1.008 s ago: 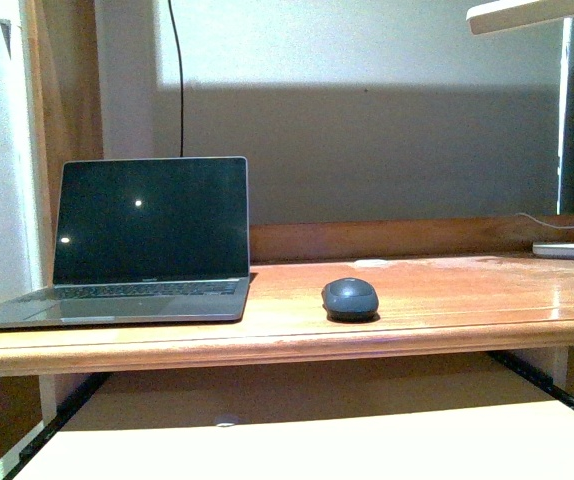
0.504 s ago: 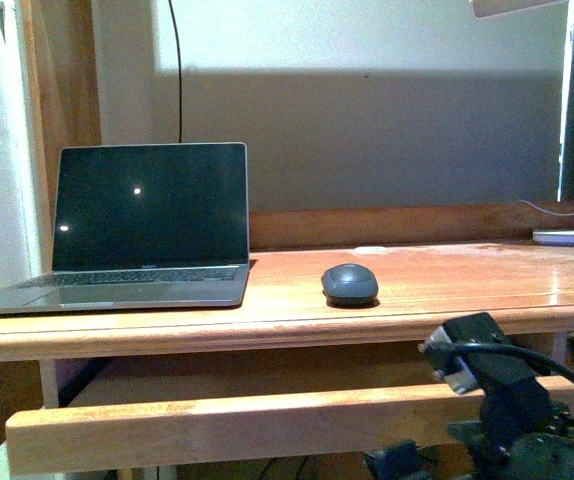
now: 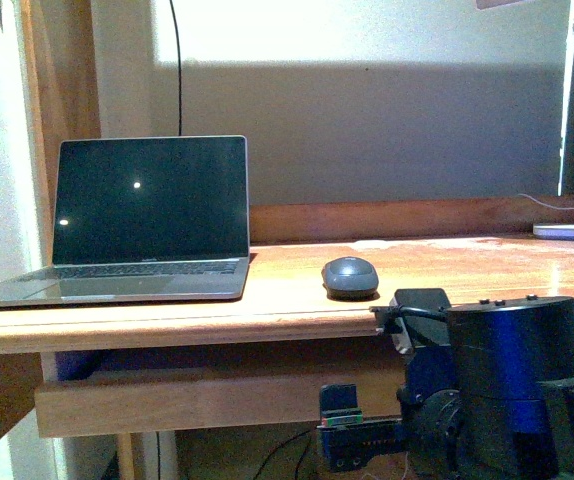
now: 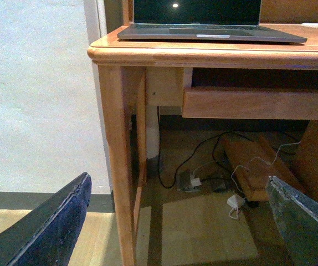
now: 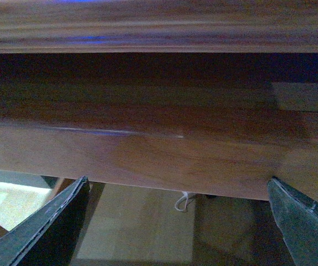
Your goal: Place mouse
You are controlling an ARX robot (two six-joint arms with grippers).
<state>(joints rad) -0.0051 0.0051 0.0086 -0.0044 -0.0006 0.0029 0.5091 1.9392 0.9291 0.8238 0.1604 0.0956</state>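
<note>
The right arm (image 3: pixel 512 390) fills the lower right of the front view, a bulky dark housing with its wrist section low, below the tabletop (image 3: pixel 267 310) edge; the left arm does not show there; the left end effector (image 4: pixel 175 221) stands spread wide, nothing between its dark fingers (image 4: pixel 59 221); the right end effector (image 5: pixel 175 221) is likewise parted and empty, its fingers (image 5: pixel 48 227) far apart.
</note>
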